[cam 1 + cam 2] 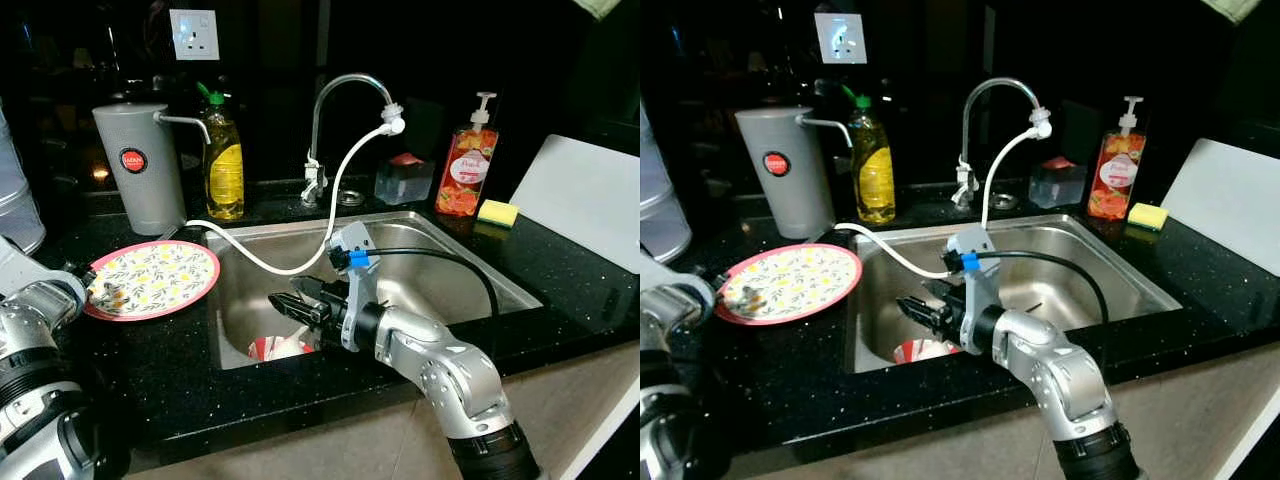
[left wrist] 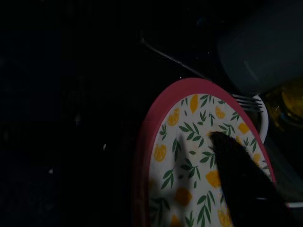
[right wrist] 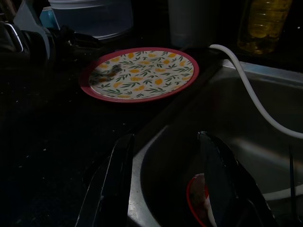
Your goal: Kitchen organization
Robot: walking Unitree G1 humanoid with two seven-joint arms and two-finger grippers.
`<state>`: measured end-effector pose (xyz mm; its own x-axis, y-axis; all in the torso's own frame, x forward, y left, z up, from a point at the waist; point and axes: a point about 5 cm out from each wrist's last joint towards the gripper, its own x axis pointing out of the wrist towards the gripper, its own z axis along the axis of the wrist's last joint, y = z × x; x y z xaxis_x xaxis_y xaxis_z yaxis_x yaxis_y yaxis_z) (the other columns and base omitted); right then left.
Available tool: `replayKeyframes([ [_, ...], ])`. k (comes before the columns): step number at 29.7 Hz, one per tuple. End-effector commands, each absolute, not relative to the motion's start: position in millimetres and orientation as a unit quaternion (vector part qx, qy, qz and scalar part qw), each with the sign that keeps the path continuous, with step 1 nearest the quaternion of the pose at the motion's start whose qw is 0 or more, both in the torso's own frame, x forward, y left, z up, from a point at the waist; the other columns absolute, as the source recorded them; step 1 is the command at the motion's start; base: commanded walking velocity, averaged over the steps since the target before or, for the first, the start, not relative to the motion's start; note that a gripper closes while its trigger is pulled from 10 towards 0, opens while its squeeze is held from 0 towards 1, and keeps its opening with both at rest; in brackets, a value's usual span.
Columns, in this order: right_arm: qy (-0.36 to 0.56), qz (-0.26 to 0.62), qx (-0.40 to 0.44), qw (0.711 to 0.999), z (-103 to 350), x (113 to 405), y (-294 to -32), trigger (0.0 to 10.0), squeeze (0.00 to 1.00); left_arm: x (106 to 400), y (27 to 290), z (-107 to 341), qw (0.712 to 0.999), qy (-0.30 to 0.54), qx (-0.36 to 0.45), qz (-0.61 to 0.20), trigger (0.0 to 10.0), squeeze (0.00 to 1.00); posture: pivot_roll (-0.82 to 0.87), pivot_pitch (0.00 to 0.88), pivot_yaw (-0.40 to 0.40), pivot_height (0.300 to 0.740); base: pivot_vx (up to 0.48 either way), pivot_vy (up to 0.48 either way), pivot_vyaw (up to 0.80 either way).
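right gripper (image 1: 290,303): my jaws released above red cup (image 1: 275,348) in sink (image 1: 480,262) | left gripper (image 1: 100,290): on plate (image 1: 160,275), grip state unclear | risk: snagging white hose (image 1: 300,262)

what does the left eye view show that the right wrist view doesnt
Left eye view alone: the faucet, the pump soap bottle, the yellow sponge and the white cutting board right of the sink.
Right wrist view alone: the gap between the open right pincer fingers, aimed level over the basin.
Both: the floral plate with the left pincer at its edge, the white hose, and the sink.
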<state>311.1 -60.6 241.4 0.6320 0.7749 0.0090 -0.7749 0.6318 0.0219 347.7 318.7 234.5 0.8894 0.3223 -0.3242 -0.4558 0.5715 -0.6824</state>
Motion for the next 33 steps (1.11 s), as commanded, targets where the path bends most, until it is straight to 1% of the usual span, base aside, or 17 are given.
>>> replayKeyframes([
  [1,0.004,0.431,0.011,0.902,242,311,-61,10.0,0.0,349,318,229,0.867,0.094,-0.43,0.234,10.0,1.0,-0.04,0.008,-0.02,0.74,0.0,0.0,0.0],
  [3,0.004,0.432,0.011,0.902,242,311,-61,10.0,0.0,348,321,230,0.862,0.087,-0.441,0.236,10.0,1.0,-0.04,0.008,-0.02,0.74,0.0,0.0,0.0],
  [4,0.004,0.432,0.011,0.902,242,311,-61,10.0,0.0,348,321,230,0.858,0.088,-0.448,0.235,10.0,0.07,-0.04,0.008,-0.02,0.74,0.0,0.0,0.0],
  [5,0.004,0.432,0.011,0.902,242,311,-61,10.0,0.0,348,321,230,0.856,0.089,-0.453,0.234,10.0,0.0,-0.04,0.008,-0.02,0.74,0.0,0.0,0.0],
  [11,0.003,0.432,0.011,0.902,242,311,-61,10.0,0.0,350,316,225,0.841,0.111,-0.484,0.217,10.0,0.0,-0.04,0.007,-0.02,0.74,0.0,0.0,0.0],
  [12,0.003,0.433,0.012,0.902,243,311,-61,10.0,0.0,350,314,222,0.839,0.117,-0.488,0.213,8.3,0.0,-0.04,0.007,-0.02,0.74,0.0,0.0,0.0],
  [13,0.003,0.432,0.012,0.902,243,311,-61,10.0,0.0,350,314,221,0.837,0.119,-0.491,0.21,4.3,0.0,-0.04,0.007,-0.02,0.74,0.0,0.0,0.0],
  [14,0.003,0.432,0.012,0.902,243,311,-61,10.0,0.0,350,314,221,0.837,0.119,-0.491,0.21,4.3,0.0,-0.04,0.007,-0.02,0.74,0.0,0.0,0.0],
  [15,0.002,0.432,0.011,0.902,243,311,-61,10.0,0.0,351,312,219,0.834,0.124,-0.497,0.203,0.0,0.0,-0.04,0.007,-0.02,0.74,0.0,0.0,0.0],
  [27,0.002,0.432,0.01,0.902,243,311,-61,10.0,0.0,350,312,216,0.835,0.127,-0.499,0.192,0.0,0.0,-0.04,0.004,-0.023,0.74,0.0,0.0,0.0],
  [33,0.002,0.433,0.008,0.901,243,311,-61,10.0,0.0,350,316,219,0.832,0.1,-0.509,0.195,0.0,0.0,-0.04,0.0,-0.026,0.74,0.0,0.0,0.0],
])
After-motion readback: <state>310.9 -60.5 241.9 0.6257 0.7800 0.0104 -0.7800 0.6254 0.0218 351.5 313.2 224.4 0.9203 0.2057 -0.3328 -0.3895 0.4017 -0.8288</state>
